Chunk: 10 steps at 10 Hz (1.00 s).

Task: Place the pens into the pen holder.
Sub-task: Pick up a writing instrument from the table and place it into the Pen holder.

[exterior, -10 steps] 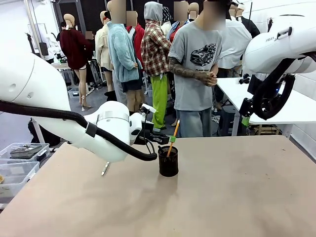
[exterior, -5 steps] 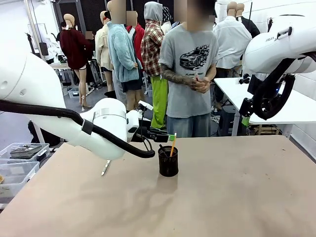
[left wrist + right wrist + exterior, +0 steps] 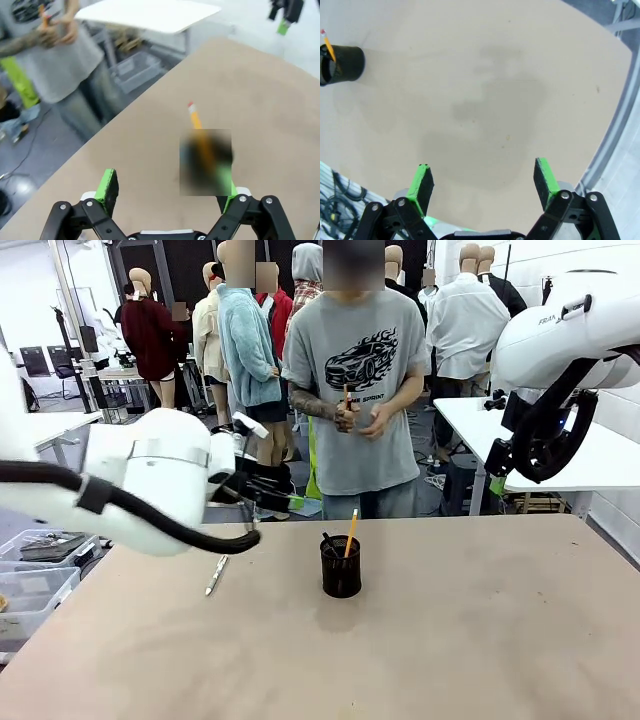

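Across the far edge of the desk a person stands with both hands clasped at the chest. Clear plastic bins sit off the desk's left side, and a white table stands at the right. Nothing lies between the left pincer and the pen holder.

The holder stands upright near mid-desk, lower than that pincer and to its right, apart from it. A yellow pencil and a dark pen lean inside it. A silver pen lies flat on the desk, well left of the holder, below the left arm.

In the left wrist view the left pincer is spread wide with nothing in it, and the pencil shows ahead, nearer one finger. The right pincer is likewise wide and empty over bare desk, with the holder far off at the picture's edge.

A blurred patch covers the holder in the left wrist view. The lower ends of the pencil and dark pen are hidden in the mesh.
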Each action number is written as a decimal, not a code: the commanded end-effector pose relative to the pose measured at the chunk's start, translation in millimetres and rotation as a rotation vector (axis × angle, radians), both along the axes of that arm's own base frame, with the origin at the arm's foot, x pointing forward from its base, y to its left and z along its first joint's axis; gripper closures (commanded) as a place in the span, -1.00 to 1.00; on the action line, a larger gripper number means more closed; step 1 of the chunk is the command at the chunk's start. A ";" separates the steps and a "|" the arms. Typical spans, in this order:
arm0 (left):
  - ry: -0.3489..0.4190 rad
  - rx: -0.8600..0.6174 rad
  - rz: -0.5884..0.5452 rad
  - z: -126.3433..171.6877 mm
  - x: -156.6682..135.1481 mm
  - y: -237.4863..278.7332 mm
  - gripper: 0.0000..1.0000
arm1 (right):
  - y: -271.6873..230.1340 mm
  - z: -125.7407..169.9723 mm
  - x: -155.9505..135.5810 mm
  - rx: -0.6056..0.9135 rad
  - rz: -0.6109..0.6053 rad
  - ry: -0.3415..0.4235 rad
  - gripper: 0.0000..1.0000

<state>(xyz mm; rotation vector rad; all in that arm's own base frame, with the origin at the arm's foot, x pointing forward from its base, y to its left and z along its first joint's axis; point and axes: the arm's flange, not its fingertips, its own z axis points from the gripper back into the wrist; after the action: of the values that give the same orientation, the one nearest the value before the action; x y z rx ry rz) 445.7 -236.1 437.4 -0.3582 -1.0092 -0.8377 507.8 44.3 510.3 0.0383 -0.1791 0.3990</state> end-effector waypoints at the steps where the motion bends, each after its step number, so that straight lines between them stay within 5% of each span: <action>1: 0.147 0.224 0.125 40.4 -5.6 30.7 -0.98 | 0.1 0.1 -0.3 -0.017 -0.002 -0.001 -1.00; 7: 0.404 0.503 0.383 56.6 6.7 96.8 -0.98 | 0.1 0.1 -0.3 -0.017 -0.002 -0.001 -1.00; 10: 0.416 0.537 0.470 54.6 33.5 99.1 -0.98 | 0.1 0.1 -0.3 -0.017 -0.002 -0.001 -1.00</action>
<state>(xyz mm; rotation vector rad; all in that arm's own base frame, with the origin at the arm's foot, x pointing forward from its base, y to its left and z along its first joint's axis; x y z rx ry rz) 440.2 -86.2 465.0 0.2494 -0.4330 -0.5293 507.7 44.5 510.5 0.0384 -0.1795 0.3997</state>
